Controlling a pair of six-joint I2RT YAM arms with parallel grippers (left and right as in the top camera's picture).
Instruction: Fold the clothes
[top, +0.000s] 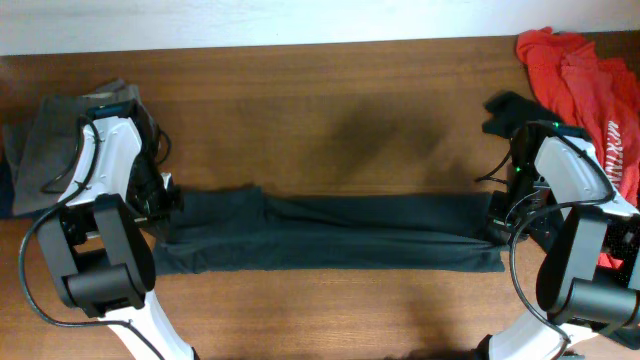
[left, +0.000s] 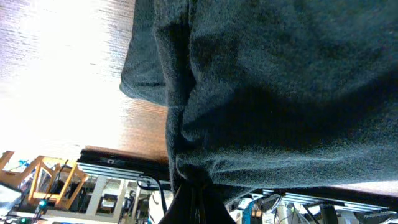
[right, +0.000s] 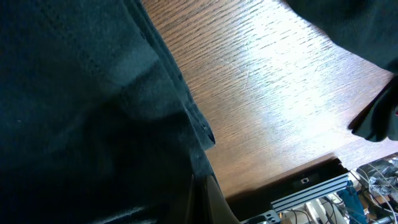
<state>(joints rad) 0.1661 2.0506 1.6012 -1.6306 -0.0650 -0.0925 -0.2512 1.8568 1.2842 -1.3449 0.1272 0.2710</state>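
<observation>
The black T-shirt (top: 330, 232) lies stretched in a long folded band across the middle of the table, from one arm to the other. My left gripper (top: 163, 212) is shut on its left end; in the left wrist view the dark cloth (left: 280, 93) bunches into the closed fingers (left: 194, 200). My right gripper (top: 497, 222) is shut on its right end; in the right wrist view the hemmed cloth (right: 81, 112) fills the left and runs into the closed fingers (right: 200, 198). No print shows.
A red shirt with white lettering (top: 585, 85) lies at the back right corner, with a dark garment (top: 510, 110) beside it. Grey trousers (top: 55, 140) lie at the far left. Bare wood table (top: 330, 130) lies behind the band.
</observation>
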